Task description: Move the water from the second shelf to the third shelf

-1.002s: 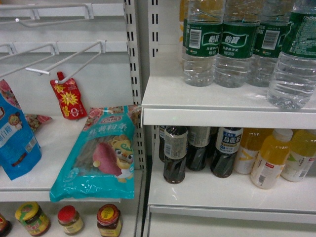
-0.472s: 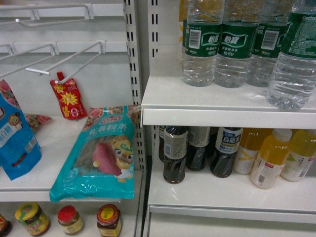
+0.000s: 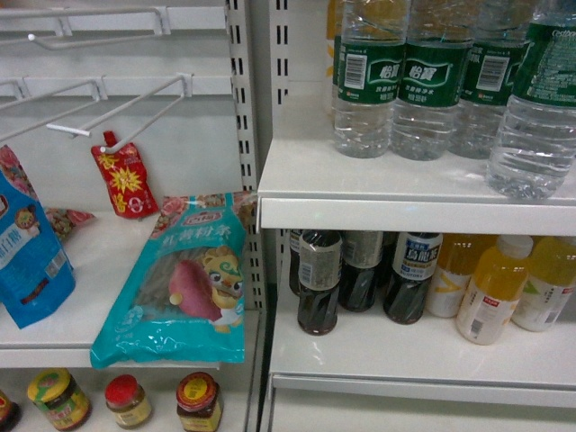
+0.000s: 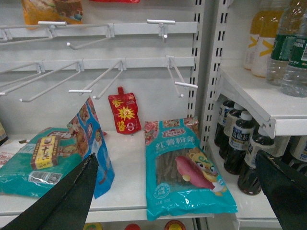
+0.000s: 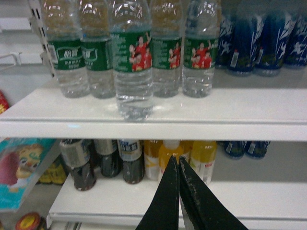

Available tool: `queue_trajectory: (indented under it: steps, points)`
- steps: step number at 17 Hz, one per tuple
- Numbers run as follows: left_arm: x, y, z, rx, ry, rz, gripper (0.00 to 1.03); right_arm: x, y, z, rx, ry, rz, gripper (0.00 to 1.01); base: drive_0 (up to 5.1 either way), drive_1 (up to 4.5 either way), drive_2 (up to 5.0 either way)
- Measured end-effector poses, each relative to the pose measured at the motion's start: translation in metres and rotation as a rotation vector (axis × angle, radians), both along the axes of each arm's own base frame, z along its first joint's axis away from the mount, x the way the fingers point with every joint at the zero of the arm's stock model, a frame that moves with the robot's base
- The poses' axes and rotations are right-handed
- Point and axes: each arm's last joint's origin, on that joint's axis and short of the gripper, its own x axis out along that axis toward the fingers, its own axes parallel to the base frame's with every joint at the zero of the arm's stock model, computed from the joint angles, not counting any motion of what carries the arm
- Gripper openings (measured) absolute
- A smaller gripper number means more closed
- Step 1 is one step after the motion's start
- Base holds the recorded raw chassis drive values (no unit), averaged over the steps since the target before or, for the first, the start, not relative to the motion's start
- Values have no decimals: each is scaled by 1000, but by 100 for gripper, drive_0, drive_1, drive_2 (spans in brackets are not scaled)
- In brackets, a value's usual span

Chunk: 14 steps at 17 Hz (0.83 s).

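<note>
Several bottles of water stand in a row on the upper white shelf, clear and ribbed with green labels. One water bottle stands in front of the row, close to the shelf edge; it shows at the far right of the head view. My right gripper is shut with nothing in it, low in front of the shelf below, under and slightly right of that front bottle. My left gripper is open and empty, facing the left bay. Neither gripper shows in the head view.
The lower shelf holds dark bottles and yellow juice bottles. Blue bottles stand right of the water. The left bay has a teal packet, a red pouch, wire hooks and jars.
</note>
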Motion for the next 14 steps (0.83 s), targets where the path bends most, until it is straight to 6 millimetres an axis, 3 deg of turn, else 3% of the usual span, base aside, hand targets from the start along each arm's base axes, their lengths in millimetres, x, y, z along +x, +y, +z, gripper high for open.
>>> queue_trajectory:
  steps: [14]
  points:
    - [0, 0, 0, 0, 0, 0, 98, -6, 0, -13, 0, -44, -1, 2, 0, 0, 0]
